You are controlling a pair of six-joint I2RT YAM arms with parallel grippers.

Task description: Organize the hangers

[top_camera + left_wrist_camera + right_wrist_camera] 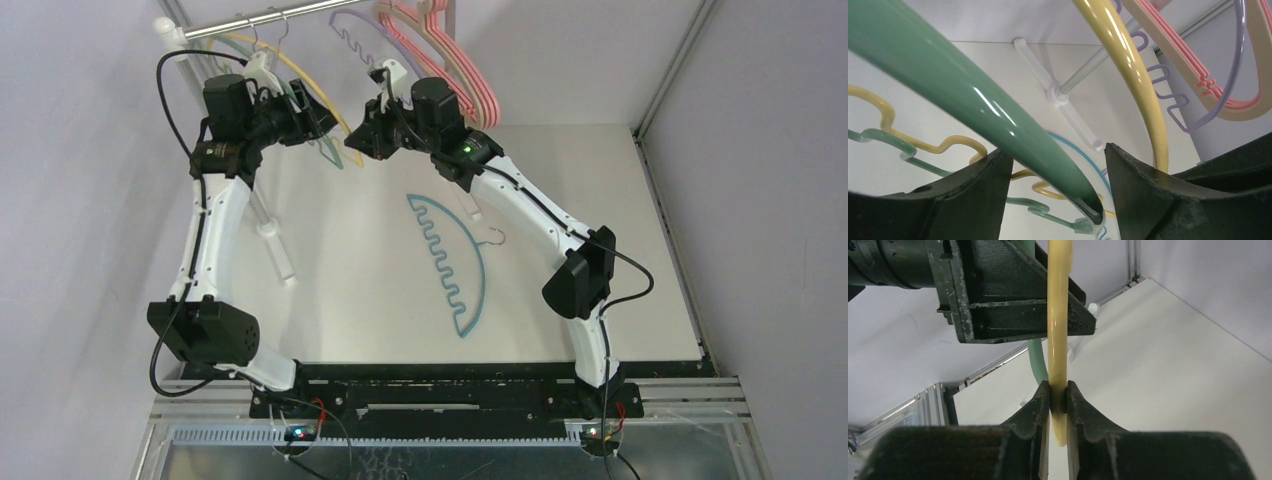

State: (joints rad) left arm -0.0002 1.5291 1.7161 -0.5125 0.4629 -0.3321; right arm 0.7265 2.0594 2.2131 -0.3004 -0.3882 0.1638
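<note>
Top external: you have both arms reaching toward 11 o'clock, just under the rail (260,22).
Right gripper (1058,390): jaws pinched onto the yellow hanger (1058,315), whose bar stands upright between the fingers (your right wrist view shows it best).
Left gripper (1057,152): jaws wide apart; the green hanger (948,85) slants through the gap, not clamped.
Rail, toward 12 o'clock: lavender hanger (349,42), then pink hangers (450,50).
Table (620,200): blue wavy hanger (483,272) lying flat near the middle, hook toward 3 o'clock, apart from both grippers.
</note>
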